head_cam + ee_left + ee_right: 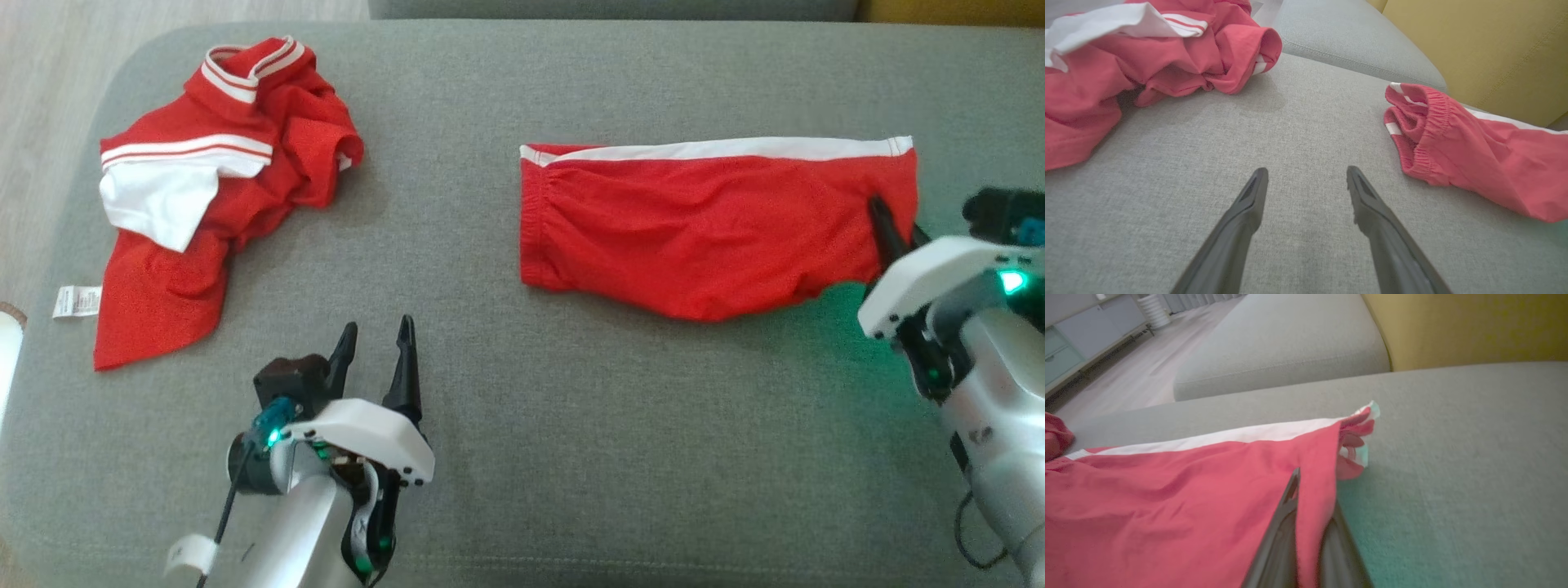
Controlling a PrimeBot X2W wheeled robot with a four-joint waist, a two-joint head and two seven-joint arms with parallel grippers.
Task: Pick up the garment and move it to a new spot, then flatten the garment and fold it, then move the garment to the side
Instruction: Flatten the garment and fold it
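One shorts (pixel 1167 498) edge within right gripper (pixel 1312 494)

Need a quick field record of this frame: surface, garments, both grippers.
surface: grey cushion
garment in work: red shorts with a white stripe, lying fairly flat at the right
other garment: red and white shirt, crumpled at the left
left gripper: open, over bare cushion between the two garments, holding nothing
right gripper: shut on the right edge of the red shorts
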